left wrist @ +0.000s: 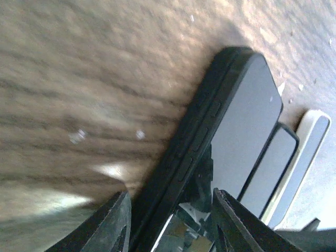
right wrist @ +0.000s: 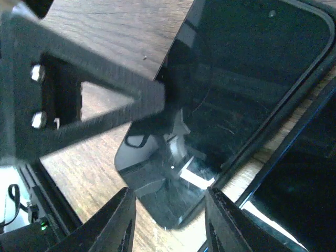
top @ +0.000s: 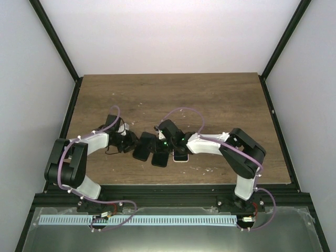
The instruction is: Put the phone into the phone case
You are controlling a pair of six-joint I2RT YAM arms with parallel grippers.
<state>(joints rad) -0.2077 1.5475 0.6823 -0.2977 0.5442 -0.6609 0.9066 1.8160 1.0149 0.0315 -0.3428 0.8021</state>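
Observation:
The black phone case [top: 142,147] lies on the wooden table; the left wrist view shows its thick side with raised buttons and a glossy face [left wrist: 236,115]. My left gripper [top: 131,144] [left wrist: 170,210] is part open at its left long side. Beside it lies the black phone [top: 160,157] [left wrist: 275,163], whose dark glass [right wrist: 247,68] shows only at the right edge of the right wrist view. My right gripper [top: 166,148] [right wrist: 168,202] is part open at the case's rounded end. Whether the two black slabs touch I cannot tell.
A white-edged phone [top: 181,156] [left wrist: 310,142] lies flat just right of the black phone, close under my right wrist. The left gripper's finger [right wrist: 94,115] crosses the upper left of the right wrist view. Black frame rails [top: 270,110] border the table.

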